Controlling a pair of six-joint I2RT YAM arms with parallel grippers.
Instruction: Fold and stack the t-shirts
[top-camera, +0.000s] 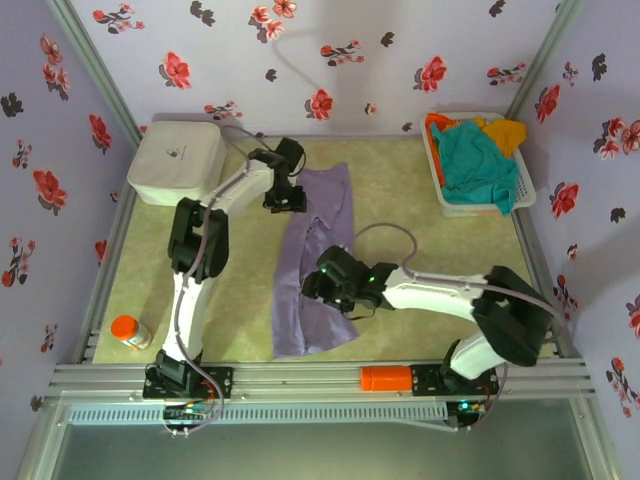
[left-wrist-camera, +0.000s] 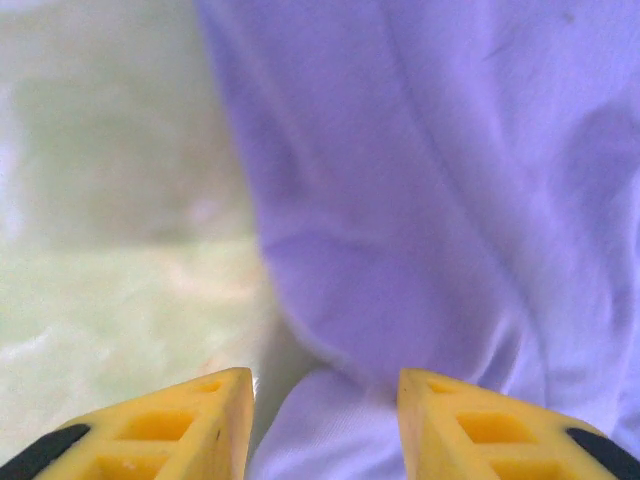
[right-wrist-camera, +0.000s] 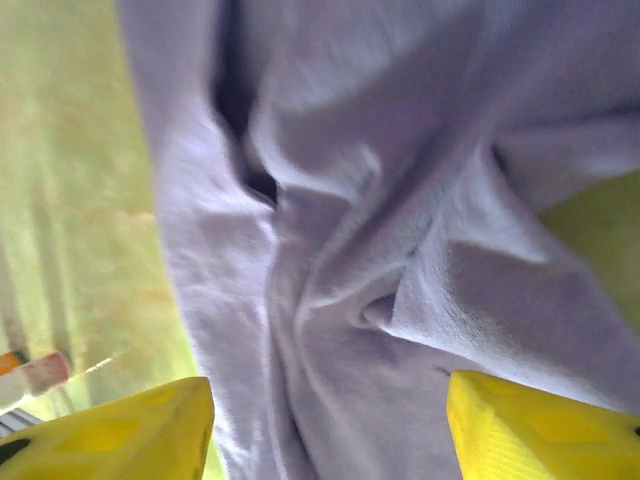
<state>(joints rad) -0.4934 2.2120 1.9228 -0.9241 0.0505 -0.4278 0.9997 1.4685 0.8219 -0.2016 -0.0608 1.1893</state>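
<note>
Left wrist view has the left tool (left-wrist-camera: 325, 425) spread open, the lavender t-shirt (left-wrist-camera: 430, 200) just ahead, its edge passing between the jaws beside bare worktop (left-wrist-camera: 100, 300). The right tool (right-wrist-camera: 330, 430), also open, hovers over bunched cloth farther along. The shirt's long axis runs from one tool to the other.

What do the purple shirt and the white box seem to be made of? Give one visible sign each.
Purple shirt: soft matte cloth, likely a knit; it lies in folds and creases with a fine fuzzy surface. White box: probably hard plastic, smooth with a faint sheen; rounded moulded corners.
</note>
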